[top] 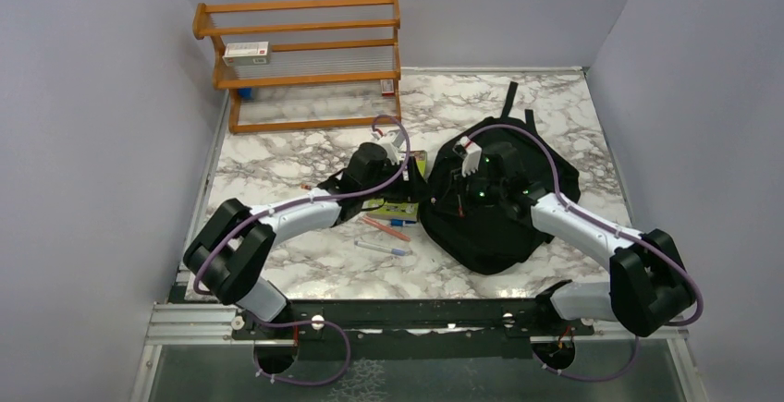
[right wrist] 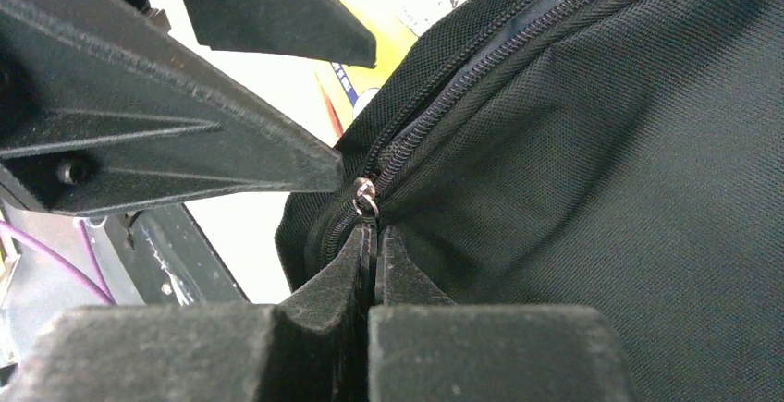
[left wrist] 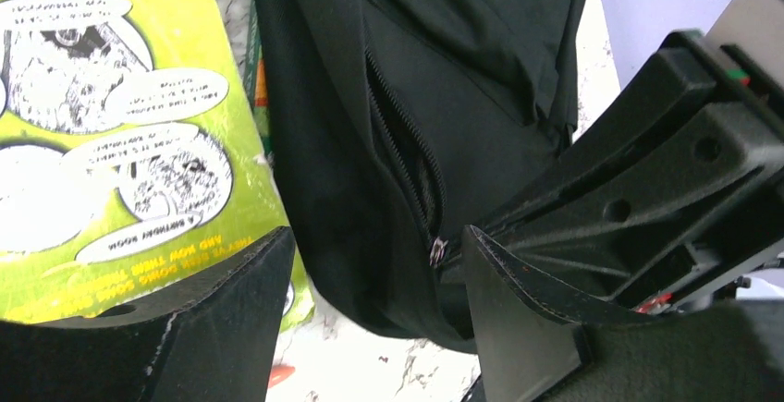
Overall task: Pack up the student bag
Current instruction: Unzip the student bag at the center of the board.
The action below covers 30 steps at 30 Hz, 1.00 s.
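Note:
The student bag [top: 504, 213], a large black backpack, lies flat at the centre right of the table. My right gripper [right wrist: 374, 236] is shut on the zipper pull, whose silver ring [right wrist: 366, 201] shows just above the fingertips at the bag's left edge. My left gripper [left wrist: 379, 273] is open and holds nothing, its jaws standing on either side of the bag's edge near the same zipper pull [left wrist: 436, 252]. A yellow-green comic book [left wrist: 120, 125] lies beside the bag, under the left gripper [top: 418, 188]. The right gripper's fingers [left wrist: 638, 180] show in the left wrist view.
Red pens [top: 384, 228] and a blue-and-white pen [top: 379, 248] lie on the marble table in front of the book. A wooden shelf rack [top: 305, 60] with a small box [top: 246, 49] stands at the back left. Grey walls enclose the table.

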Motion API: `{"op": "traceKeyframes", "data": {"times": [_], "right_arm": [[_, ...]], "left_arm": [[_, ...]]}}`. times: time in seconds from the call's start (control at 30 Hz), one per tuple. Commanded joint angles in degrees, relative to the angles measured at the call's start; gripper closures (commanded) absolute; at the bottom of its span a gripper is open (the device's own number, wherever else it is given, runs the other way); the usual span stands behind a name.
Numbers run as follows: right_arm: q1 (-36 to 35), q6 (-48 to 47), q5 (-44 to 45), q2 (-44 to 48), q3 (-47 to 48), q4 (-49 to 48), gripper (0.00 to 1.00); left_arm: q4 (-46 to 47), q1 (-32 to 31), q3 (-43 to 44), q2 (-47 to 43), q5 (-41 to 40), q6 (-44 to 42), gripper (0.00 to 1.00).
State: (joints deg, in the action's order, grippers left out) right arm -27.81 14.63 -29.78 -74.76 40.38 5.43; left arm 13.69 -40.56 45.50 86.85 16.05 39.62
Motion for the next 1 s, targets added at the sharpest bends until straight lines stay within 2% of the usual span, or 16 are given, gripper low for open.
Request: {"op": "traceKeyframes", "data": {"times": [0.0, 0.37, 0.5, 0.87, 0.97], "right_arm": [[-0.2, -1.0, 0.6, 1.6, 0.8, 1.6, 0.99], [-0.2, -0.5, -1.1, 3.1, 0.2, 1.4, 0.99], [-0.1, -0.5, -1.0, 3.5, 0.2, 2.1, 0.99], [-0.2, -1.5, -4.8, 4.1, 2.1, 6.8, 0.99], [-0.3, -1.5, -6.8, 4.1, 2.7, 8.0, 0.99]], "left_arm": [[2.9, 0.3, 3.8, 2.5, 2.2, 0.3, 0.32], [3.3, 0.4, 8.0, 9.1, 3.9, -1.5, 0.36], [3.5, 0.4, 9.5, 10.6, 4.6, -2.3, 0.49], [3.4, 2.5, 14.0, 13.5, 7.1, -3.6, 0.99], [3.3, 3.6, 15.0, 13.9, 7.9, -4.0, 1.00]]}}
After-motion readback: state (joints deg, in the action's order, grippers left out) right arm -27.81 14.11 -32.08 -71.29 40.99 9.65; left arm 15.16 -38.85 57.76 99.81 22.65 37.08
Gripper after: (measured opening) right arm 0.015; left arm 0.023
